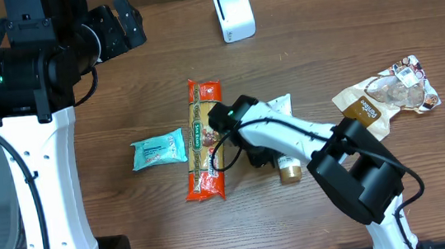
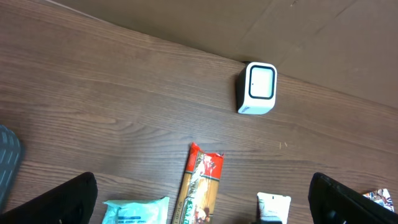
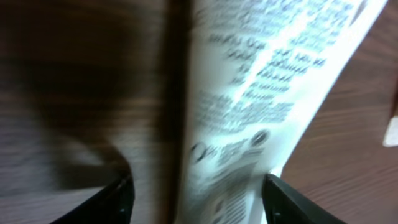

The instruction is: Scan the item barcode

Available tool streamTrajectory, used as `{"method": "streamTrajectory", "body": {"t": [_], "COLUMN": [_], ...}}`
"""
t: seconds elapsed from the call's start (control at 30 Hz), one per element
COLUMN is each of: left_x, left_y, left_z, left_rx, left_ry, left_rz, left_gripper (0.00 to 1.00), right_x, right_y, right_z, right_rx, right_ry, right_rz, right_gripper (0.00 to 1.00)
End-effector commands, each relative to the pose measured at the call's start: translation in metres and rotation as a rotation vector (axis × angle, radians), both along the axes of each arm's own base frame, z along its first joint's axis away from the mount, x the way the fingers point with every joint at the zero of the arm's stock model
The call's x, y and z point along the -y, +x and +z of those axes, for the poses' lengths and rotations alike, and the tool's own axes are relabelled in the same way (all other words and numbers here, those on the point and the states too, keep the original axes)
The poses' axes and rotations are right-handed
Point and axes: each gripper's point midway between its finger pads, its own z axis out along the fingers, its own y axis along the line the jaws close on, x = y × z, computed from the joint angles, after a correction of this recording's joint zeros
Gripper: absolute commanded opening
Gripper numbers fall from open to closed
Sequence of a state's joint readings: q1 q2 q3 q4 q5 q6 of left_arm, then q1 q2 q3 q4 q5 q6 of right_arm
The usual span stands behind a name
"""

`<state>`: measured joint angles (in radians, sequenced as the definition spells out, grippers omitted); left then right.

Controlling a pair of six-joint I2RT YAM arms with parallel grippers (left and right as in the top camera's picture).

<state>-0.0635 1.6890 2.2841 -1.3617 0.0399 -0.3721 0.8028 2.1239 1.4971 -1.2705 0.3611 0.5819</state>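
The right pincer (image 3: 196, 190) stands apart around a white printed tube (image 3: 249, 106) over the wooden surface (image 3: 74, 93), while the left pincer (image 2: 202, 196) gapes wide.

the worktop (image 1: 143, 75) is brown wood or wood-look laminate, with fine grain, smooth and mostly matt with a faint sheen. the scanner (image 1: 234, 13) is smooth white plastic with a glossier face. the white tube (image 3: 261, 93) looks like smooth, slightly shiny plastic printed in black; its cap (image 1: 290, 169) is tan plastic. the pasta packet (image 1: 205, 143) is glossy orange-red film. the teal packet (image 1: 159, 150) is thin crinkled plastic film. the brown pouch (image 1: 389, 94) looks like wrinkled film with a soft shine. the left arm (image 1: 42, 185) and right arm (image 1: 290, 138) have smooth white plastic shells and matt black housings.
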Motion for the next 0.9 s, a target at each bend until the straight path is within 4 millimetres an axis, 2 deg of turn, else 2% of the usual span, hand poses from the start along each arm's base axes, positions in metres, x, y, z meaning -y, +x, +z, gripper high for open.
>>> {"method": "streamTrajectory", "body": {"t": [0.0, 0.13, 0.2, 0.27, 0.33, 0.43, 0.5, 0.53, 0.6, 0.73, 0.87], "left_x": [-0.002, -0.002, -0.002, -0.002, -0.002, -0.002, -0.002, -0.002, -0.002, -0.002, -0.002], "left_y": [0.002, 0.002, 0.002, 0.002, 0.002, 0.002, 0.002, 0.002, 0.002, 0.002, 0.002], "left_z": [0.001, 0.001, 0.001, 0.001, 0.001, 0.001, 0.001, 0.001, 0.001, 0.001, 0.001], "left_rx": [0.003, 0.003, 0.003, 0.003, 0.003, 0.003, 0.003, 0.003, 0.003, 0.003, 0.003], "left_ry": [-0.008, -0.008, -0.008, -0.008, -0.008, -0.008, -0.008, -0.008, -0.008, -0.008, -0.008], "left_rz": [0.019, 0.019, 0.019, 0.019, 0.019, 0.019, 0.019, 0.019, 0.019, 0.019, 0.019], "left_gripper": [1.00, 1.00, 1.00, 0.99, 0.99, 0.99, 1.00, 1.00, 1.00, 0.99, 0.99], "right_x": [-0.021, -0.022, -0.021, -0.017, -0.019, -0.044, -0.069, -0.089, -0.094, -0.090, -0.070], "right_y": [-0.018, -0.009, 0.004, 0.022, 0.029, 0.025, 0.013, 0.001, -0.009, -0.030, -0.047], "right_z": [-0.008, 0.008, 0.023, 0.049, 0.063, 0.077, 0.081, 0.081, 0.072, 0.046, 0.015], "right_rx": [-0.051, -0.031, -0.005, 0.029, 0.029, -0.057, -0.149, -0.224, -0.250, -0.294, -0.304], "right_ry": [0.048, 0.060, 0.078, 0.132, 0.191, 0.398, 0.552, 0.666, 0.680, 0.641, 0.548], "right_rz": [0.013, 0.001, -0.023, -0.046, -0.046, 0.036, 0.107, 0.160, 0.170, 0.140, 0.035], "right_gripper": [0.79, 0.84, 0.84, 0.84, 0.83, 0.71, 0.50, 0.36, 0.35, 0.35, 0.30]}}
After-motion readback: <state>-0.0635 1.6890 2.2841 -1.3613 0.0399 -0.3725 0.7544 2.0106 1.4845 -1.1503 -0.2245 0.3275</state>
